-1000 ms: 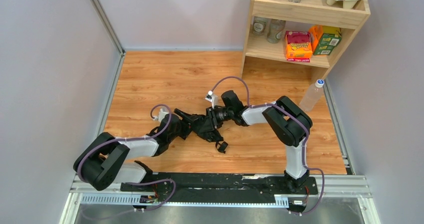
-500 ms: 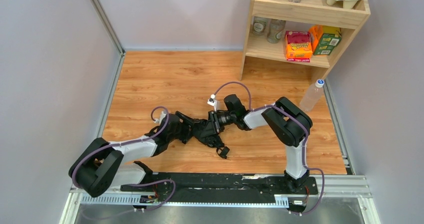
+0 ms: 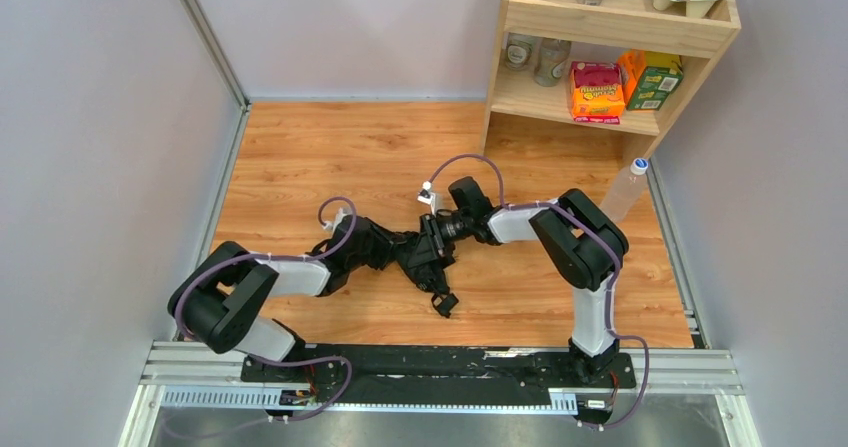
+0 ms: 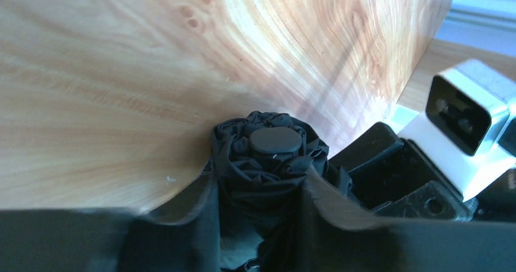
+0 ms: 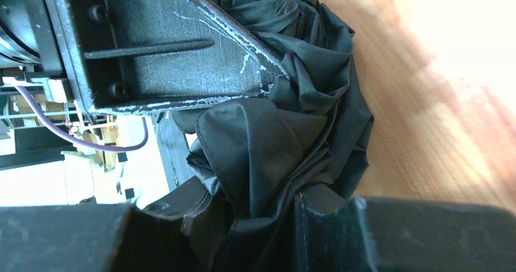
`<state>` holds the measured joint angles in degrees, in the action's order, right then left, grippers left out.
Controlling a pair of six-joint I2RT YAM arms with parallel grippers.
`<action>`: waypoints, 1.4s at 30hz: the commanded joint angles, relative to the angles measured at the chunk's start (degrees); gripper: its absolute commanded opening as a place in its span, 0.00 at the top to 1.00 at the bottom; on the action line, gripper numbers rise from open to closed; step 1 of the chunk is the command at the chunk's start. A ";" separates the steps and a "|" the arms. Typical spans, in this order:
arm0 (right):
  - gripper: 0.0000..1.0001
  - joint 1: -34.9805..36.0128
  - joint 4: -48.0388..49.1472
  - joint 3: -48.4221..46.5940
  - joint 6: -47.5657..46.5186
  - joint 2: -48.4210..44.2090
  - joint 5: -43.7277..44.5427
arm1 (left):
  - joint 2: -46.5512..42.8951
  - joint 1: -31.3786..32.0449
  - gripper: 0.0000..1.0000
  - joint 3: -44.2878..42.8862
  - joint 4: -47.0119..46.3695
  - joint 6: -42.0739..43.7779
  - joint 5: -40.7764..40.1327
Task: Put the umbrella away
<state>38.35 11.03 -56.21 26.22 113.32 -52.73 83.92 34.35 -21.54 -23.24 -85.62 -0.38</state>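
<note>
The bunched umbrella (image 5: 286, 132) fills the centre, pinched between the fingers (image 5: 395, 235) at the bottom; the tabletop (image 5: 444, 120) lies at right.

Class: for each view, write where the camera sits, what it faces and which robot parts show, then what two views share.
Top external: above and behind the bases, looking down on the table, shelf, left arm and right arm.
Left wrist: on the left arm, looking along the left fingers at the umbrella.
Right wrist: on the right arm, looking along the right fingers at the umbrella.
Shared: both wrist views show the umbrella.
</note>
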 commanded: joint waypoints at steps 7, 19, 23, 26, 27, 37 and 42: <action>0.72 5.24 -20.50 -4.52 -7.58 -1.43 14.38 | 18.73 1.34 1.00 4.22 3.91 3.80 1.25; 0.06 13.49 -30.62 -9.79 -13.03 -10.66 52.24 | 12.50 1.42 1.00 5.63 9.70 2.83 0.56; 0.00 22.28 -32.56 -12.08 -15.05 -9.09 75.62 | 8.99 1.51 1.00 2.92 20.48 1.52 0.56; 0.02 26.42 -32.12 -12.17 -14.71 -6.80 87.86 | 7.58 1.42 1.00 0.71 26.84 0.29 0.56; 0.07 27.04 -32.21 -12.09 -14.09 -6.01 89.97 | 7.14 1.42 1.00 0.27 27.98 0.11 0.73; 1.00 23.62 -25.19 -4.54 -15.05 -4.77 76.33 | 1.44 1.78 1.00 0.44 31.51 -0.51 0.56; 1.00 19.05 -17.10 2.58 -16.46 -8.54 54.52 | -7.78 1.43 0.65 4.39 20.99 6.25 -1.28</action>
<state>62.72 -11.38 -60.05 10.00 104.18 17.74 80.60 35.11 -24.23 -14.00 -87.81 -0.69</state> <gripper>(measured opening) 0.332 0.503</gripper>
